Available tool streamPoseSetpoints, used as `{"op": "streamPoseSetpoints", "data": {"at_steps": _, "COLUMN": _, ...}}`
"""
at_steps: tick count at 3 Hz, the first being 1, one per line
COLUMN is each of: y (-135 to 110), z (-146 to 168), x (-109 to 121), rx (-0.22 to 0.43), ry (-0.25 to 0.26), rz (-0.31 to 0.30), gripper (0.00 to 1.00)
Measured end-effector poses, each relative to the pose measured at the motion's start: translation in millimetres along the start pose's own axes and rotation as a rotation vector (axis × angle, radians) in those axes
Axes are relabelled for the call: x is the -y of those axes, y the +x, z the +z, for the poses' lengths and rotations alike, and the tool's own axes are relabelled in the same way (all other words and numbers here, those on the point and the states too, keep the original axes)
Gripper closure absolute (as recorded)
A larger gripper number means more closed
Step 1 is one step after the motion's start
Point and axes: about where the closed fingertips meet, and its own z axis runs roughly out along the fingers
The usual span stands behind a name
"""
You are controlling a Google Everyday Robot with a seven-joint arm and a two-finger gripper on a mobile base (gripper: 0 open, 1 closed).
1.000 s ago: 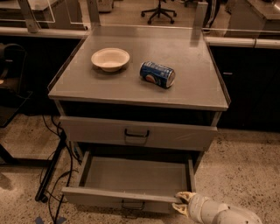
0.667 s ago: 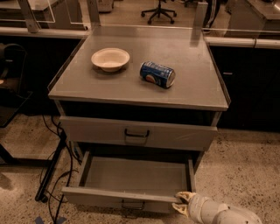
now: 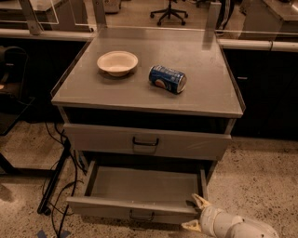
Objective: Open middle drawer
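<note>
- Your gripper (image 3: 190,213) is at the bottom right of the view, low by the floor, coming in from the right.
- Jaws are apart. You have 2 fingers: the upper one (image 3: 200,201) sits at the top edge of the drawer front's right end, and the lower one (image 3: 190,226) is just under that front's bottom edge.
- I can't tell if either finger is actually touching the front.
- The middle drawer (image 3: 139,186) is open, and the right end of its front panel lies between the jaws. The rest of the drawer runs left and back from them.
- It has 1 black loop handle (image 3: 141,215) at mid-front, left of the jaws and apart from them.
- You can see 2 drawers. The second is the upper drawer (image 3: 186,145), closed, above and behind the jaws, with its own 1 handle (image 3: 145,141).
- The cabinet top (image 3: 209,88) is well above the jaws and holds 2 items.
- 1 white bowl (image 3: 117,62) stands upright, up and left of the jaws.
- 1 blue can (image 3: 167,79) lies on its side, just right of the bowl and not touching it.
- Cables (image 3: 63,186) run over the speckled floor (image 3: 251,186), far left of the jaws.
- 1 office chair (image 3: 170,11) stands far behind the cabinet.
</note>
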Motion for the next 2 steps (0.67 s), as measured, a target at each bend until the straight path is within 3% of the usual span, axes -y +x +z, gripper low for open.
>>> {"op": "streamPoseSetpoints", "data": {"at_steps": 2, "y": 0.0, "z": 0.0, "x": 0.0, "rx": 0.000, "ry": 0.000, "rz": 0.000, "gripper": 0.00}}
